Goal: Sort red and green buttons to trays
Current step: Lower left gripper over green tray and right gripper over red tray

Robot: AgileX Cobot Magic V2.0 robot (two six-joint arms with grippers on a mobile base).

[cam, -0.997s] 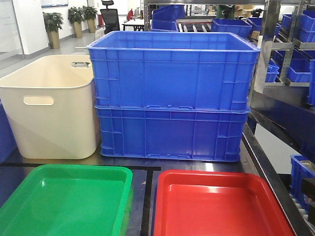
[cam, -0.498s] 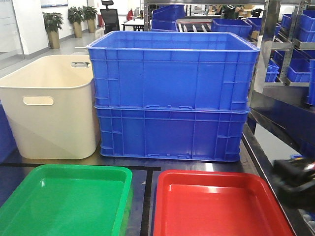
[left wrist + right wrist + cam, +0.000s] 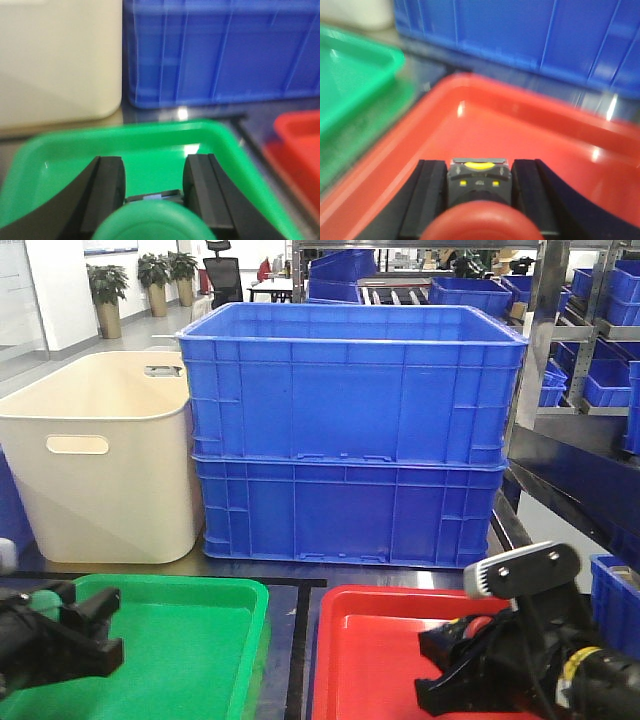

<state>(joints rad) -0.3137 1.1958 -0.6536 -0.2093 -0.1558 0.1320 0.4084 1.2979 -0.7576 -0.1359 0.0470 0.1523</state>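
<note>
Two robot arms hover over trays at the near edge of a dark bench (image 3: 400, 577). The left gripper (image 3: 153, 172) has its jaws closed on a green-capped button (image 3: 150, 225) above the green tray (image 3: 150, 585), on the left. The right gripper (image 3: 479, 167) clamps a red-capped button (image 3: 479, 182) above the red tray (image 3: 400, 593), on the right. Stacked blue crates (image 3: 350, 440) and a cream tub (image 3: 110, 480) stand behind. Placing seems at hand: each arm should lower slightly, then open its jaws.
</note>
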